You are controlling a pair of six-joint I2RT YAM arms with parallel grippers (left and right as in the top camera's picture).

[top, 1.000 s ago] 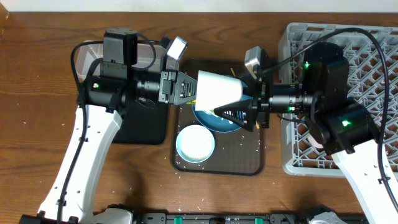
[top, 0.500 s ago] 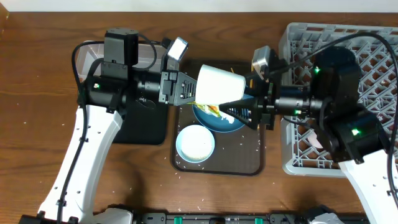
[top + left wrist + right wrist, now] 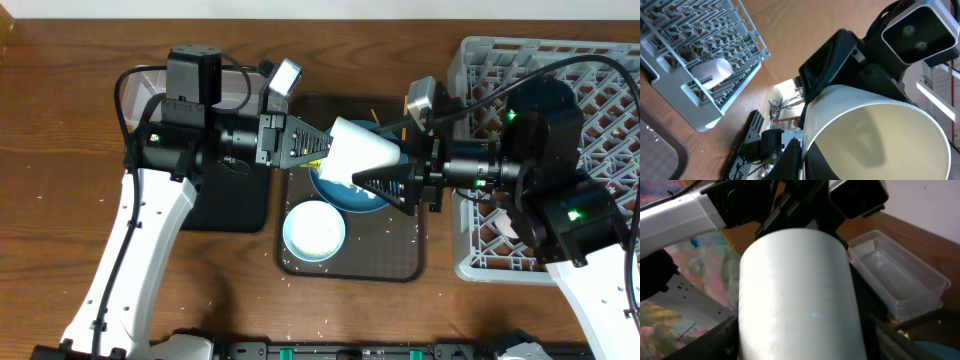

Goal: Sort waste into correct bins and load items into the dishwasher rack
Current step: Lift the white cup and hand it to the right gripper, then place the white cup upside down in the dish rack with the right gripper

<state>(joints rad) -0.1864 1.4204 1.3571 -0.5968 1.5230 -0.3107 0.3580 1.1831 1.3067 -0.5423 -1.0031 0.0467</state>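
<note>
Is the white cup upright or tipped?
Tipped: the white cup is held on its side in the air, mouth toward the left pincer.

The serving tray (image 3: 395,252) sits mid-frame on the worktop (image 3: 60,200), with the rack (image 3: 600,90) just right of it, the shallow tray (image 3: 235,210) just left, and the tub (image 3: 135,88) above that at upper left. On the serving tray a bowl (image 3: 314,230) sits lower left of the plate-bowl (image 3: 350,200). Over them the cup (image 3: 360,152) hangs on its side between the left arm's fingers (image 3: 295,140) and the right arm's fingers (image 3: 385,185). A small cup (image 3: 712,70) lies in the rack.
</note>
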